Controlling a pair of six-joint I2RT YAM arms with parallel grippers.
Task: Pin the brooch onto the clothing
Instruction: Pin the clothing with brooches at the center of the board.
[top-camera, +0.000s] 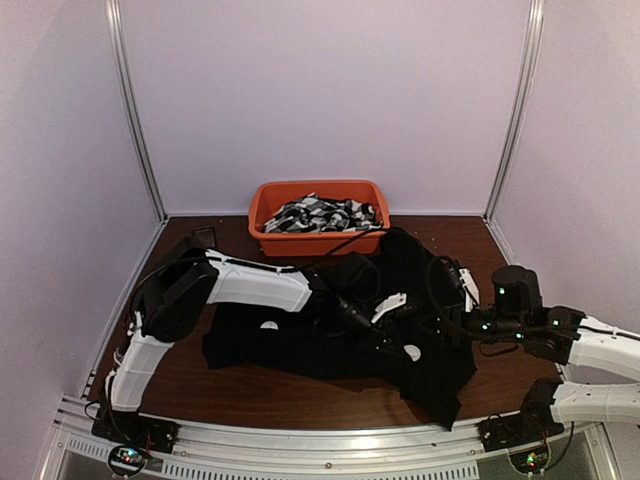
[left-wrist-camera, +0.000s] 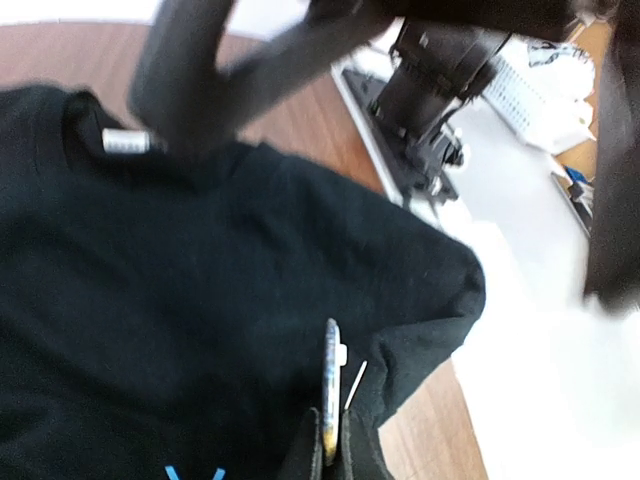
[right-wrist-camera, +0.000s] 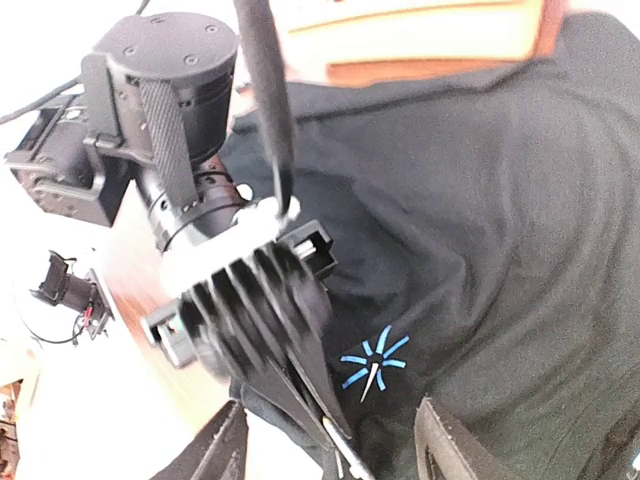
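The black shirt (top-camera: 290, 345) lies spread on the table. Its light-blue starburst mark (right-wrist-camera: 372, 362) shows in the right wrist view and at the bottom edge of the left wrist view (left-wrist-camera: 195, 472). My left gripper (left-wrist-camera: 333, 425) is shut on the round brooch (left-wrist-camera: 331, 370), seen edge-on just above the shirt (left-wrist-camera: 200, 280), its pin (left-wrist-camera: 356, 385) sticking out beside it. In the right wrist view the pin tip (right-wrist-camera: 371, 378) shows below the starburst. My right gripper (right-wrist-camera: 330, 460) is open and empty, its fingers (right-wrist-camera: 450, 450) on either side of the mark. A white tag (left-wrist-camera: 125, 142) sits at the collar.
An orange basket (top-camera: 262, 215) of black-and-white patterned fabrics (top-camera: 325, 213) stands at the back of the table. Both arms meet over the shirt's right half; my left gripper (top-camera: 382, 340) is close to my right gripper (top-camera: 437, 325). Bare wood (top-camera: 250, 385) shows in front.
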